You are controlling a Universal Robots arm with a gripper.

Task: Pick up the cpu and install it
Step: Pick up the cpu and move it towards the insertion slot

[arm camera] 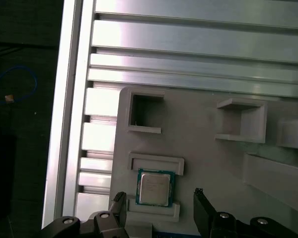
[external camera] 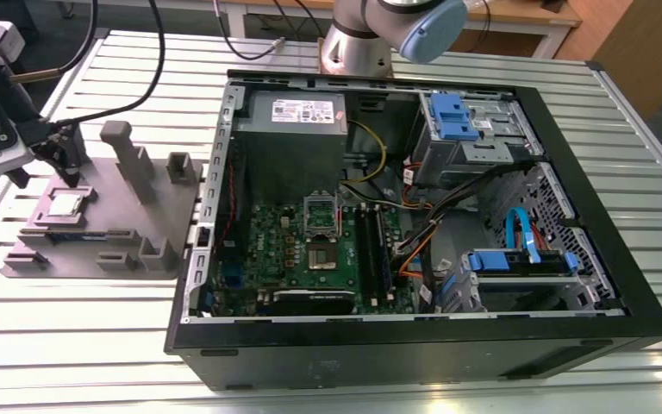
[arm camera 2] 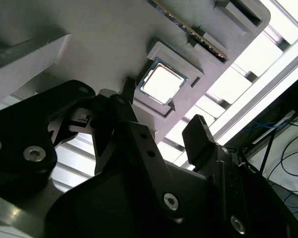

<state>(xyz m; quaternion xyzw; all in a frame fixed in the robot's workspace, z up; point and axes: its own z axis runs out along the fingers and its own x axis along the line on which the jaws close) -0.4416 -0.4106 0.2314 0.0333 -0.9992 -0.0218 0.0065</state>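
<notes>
My claw (arm camera: pixel 159 197) hangs spread wide, holding nothing. The cpu (arm camera: pixel 154 188) lies flat in its pocket on the grey holder tray (arm camera: pixel 208 163), straight ahead between my two fingers, edges square to them, untouched.

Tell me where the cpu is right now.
The cpu lies in a shallow pocket of the grey fixture block at the exterior view's left, outside the open computer case, just below the open pincer.
</notes>
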